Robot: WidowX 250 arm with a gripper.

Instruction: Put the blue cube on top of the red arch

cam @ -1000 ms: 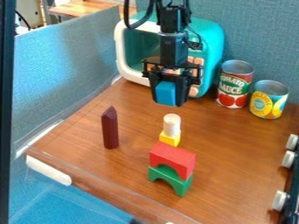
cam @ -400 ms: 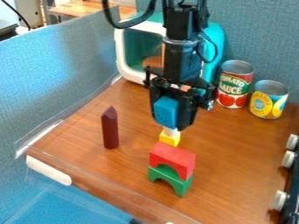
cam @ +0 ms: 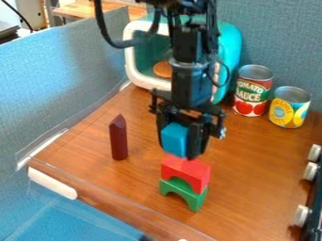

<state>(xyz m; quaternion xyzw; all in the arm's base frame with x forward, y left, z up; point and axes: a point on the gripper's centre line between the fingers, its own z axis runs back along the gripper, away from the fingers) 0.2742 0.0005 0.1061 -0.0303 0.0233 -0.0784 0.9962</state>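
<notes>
One blue cube (cam: 173, 137), gripped by the one black two-finger end effector (cam: 181, 147), one finger on either side of it. Cube is held up over the middle of the desk (cam: 94, 174), at the back edge of the red arch in view; cannot tell if the two touch. One red arch (cam: 192, 173), solid, upright, sitting on one green arch (cam: 196, 198) with its opening toward the desk. So two arches, one stack.

Left side of view: one dark red pointed block (cam: 118, 141), standing upright on the desk, apart from the stack.

Back right: two metal cans, both upright, near each other. One has a red and green label with tomatoes (red-green can (cam: 253, 94)), the other a yellow and blue label (yellow-blue can (cam: 289, 108)), further right and a bit nearer the camera.

Back, behind the arm: one teal toy oven (cam: 230, 44) with a white front frame, one round orange-brown piece (cam: 162, 69) seen at its opening.

Right edge: three white knobs (cam: 310, 171) in a row on a black panel (cam: 316, 214). Front left: one white rounded bar (cam: 52, 182) along the desk's edge.
</notes>
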